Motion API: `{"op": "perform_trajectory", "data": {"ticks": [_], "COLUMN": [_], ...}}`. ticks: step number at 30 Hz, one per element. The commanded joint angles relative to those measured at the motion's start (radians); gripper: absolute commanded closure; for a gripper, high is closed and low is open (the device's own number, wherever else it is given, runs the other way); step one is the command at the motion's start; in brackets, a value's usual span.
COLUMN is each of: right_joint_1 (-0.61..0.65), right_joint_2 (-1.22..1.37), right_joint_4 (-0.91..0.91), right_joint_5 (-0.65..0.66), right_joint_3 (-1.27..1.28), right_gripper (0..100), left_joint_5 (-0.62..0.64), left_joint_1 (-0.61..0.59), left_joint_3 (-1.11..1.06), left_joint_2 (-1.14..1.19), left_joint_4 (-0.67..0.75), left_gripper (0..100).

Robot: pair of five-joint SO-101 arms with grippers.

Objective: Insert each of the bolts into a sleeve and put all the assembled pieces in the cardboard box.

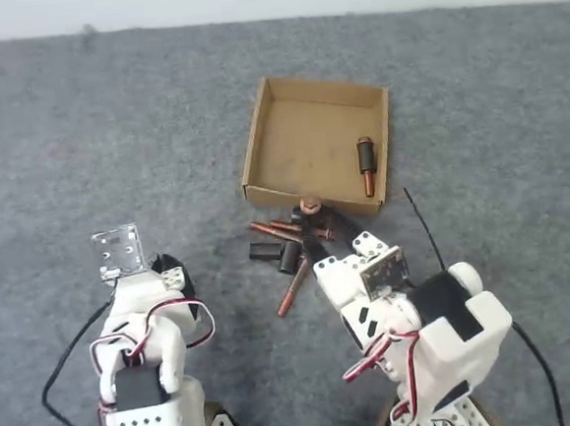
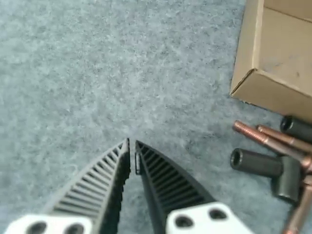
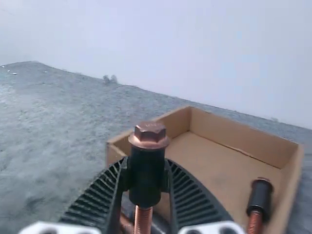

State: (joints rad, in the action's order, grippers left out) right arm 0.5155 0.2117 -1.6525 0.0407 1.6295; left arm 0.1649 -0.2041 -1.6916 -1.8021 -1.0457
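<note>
Just in front of the cardboard box (image 1: 304,137), the right gripper (image 3: 146,170) has its ribbed black jaws clamped on a dark sleeve (image 3: 145,183) with a bolt through it. This piece stands upright, its long axis vertical. The bolt's coppery hexagonal head (image 3: 149,135) sits on top of the sleeve, and the copper shank comes out below.

The box is shallow, square and open-topped, of plain brown card. One assembled piece (image 1: 366,165) lies flat inside, close to one side wall and parallel to it, with the dark sleeve end away from the arms and the copper shank towards them.

Loose parts lie flat on the grey, felt-like table (image 1: 80,121) between the box's near wall and the arms. They are slim copper bolts (image 2: 265,140) and short hollow dark sleeves (image 2: 256,163), pointing in various directions.

Off to the side of this pile, the left gripper (image 2: 131,146) is over bare felt, its ribbed jaws together and holding nothing.
</note>
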Motion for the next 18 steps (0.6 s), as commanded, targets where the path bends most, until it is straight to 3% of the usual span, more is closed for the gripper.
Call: {"op": "perform_trajectory", "data": {"ticks": [1, 6, 18], "right_joint_1": [-0.064, -0.071, -0.105], "right_joint_2": [-0.061, -0.199, -0.697], "right_joint_4": [-0.001, 0.042, 0.657], "right_joint_5": [-0.003, -0.003, -0.005], "right_joint_3": [0.029, 0.052, 0.034], "right_gripper": [99.3, 99.3, 99.3], "left_joint_5": [-0.087, -0.121, -0.123], "left_joint_1": [-0.009, -0.009, -0.009], "left_joint_3": [0.007, 0.007, 0.007], "left_joint_2": [-0.018, -0.018, -0.018], "left_joint_4": [-0.017, -0.026, -0.026], "left_gripper": [98, 98, 98]}}
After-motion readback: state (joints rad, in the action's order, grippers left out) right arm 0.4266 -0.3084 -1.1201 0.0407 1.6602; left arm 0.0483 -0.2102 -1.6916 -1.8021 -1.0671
